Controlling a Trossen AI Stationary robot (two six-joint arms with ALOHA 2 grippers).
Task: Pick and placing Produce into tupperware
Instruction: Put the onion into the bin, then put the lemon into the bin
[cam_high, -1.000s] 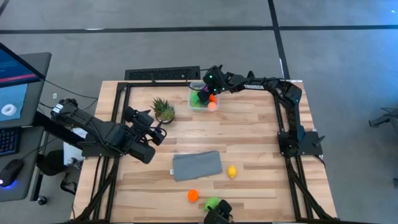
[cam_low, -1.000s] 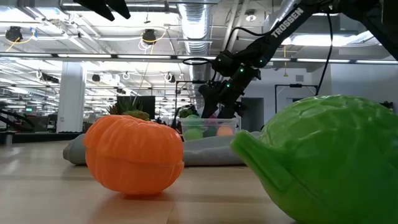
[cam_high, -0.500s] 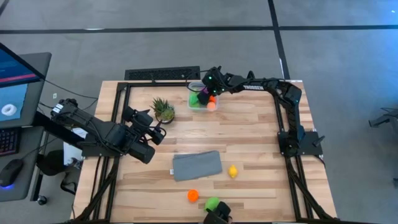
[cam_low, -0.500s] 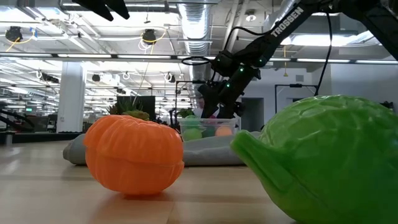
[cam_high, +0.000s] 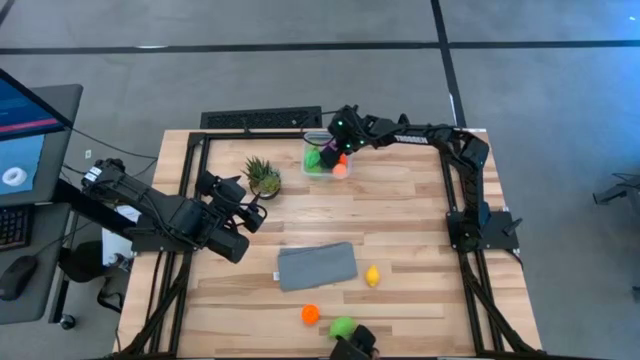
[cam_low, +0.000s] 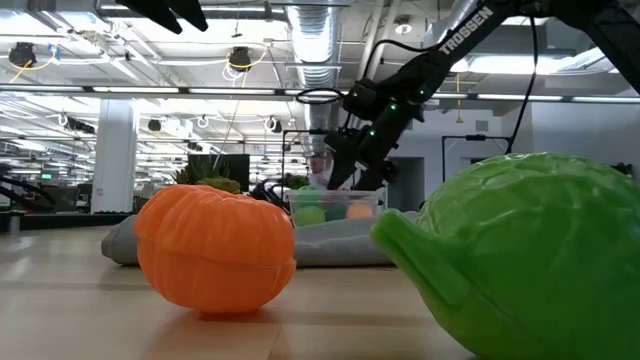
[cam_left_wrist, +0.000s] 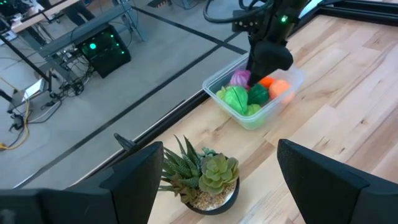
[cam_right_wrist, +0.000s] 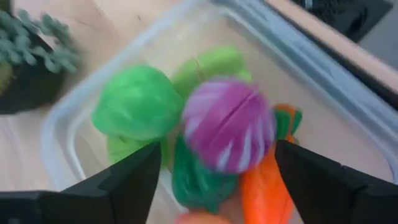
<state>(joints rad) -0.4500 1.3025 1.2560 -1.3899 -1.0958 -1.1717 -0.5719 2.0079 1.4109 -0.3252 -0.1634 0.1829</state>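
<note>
Right gripper (cam_high: 335, 150) hangs directly over the tupperware (cam_high: 312, 166) at the far edge of the table (cam_high: 420, 230); its fingers (cam_right_wrist: 323, 186) stand spread, nothing pinched between them, and a purple piece (cam_right_wrist: 229, 133) lies just below on top of the heap, apparently released. Judged step: drop-off finishing, arm due to lift clear. In the tub besides: a round green piece (cam_right_wrist: 135, 111), other green pieces, an orange carrot-like piece (cam_right_wrist: 267, 180) and a pale orange one (cam_left_wrist: 281, 88); the tub looks close to full. Left gripper (cam_high: 250, 212) waits over the left side of the table, near the potted plant (cam_high: 263, 176); its fingers (cam_left_wrist: 137, 180) stand apart, holding nothing. Left on the boards: 3 pieces near the front edge, a yellow one (cam_high: 373, 276) just beside the grey cloth (cam_high: 317, 266), an orange one (cam_high: 310, 314) and a green one (cam_high: 342, 326), the last 2 close together. Next move likely calls for a long reach from the far edge to the near one, and a grip wide enough for round, smooth toys that may roll. Surface: pale wood planks in a black frame, with a dark keyboard-like slab (cam_high: 262, 119) beyond the far edge. Room: grey floor with dark lines; a screen (cam_high: 25, 130) at the left; in the low view an open hall with ceiling ducts and strip lights.
</note>
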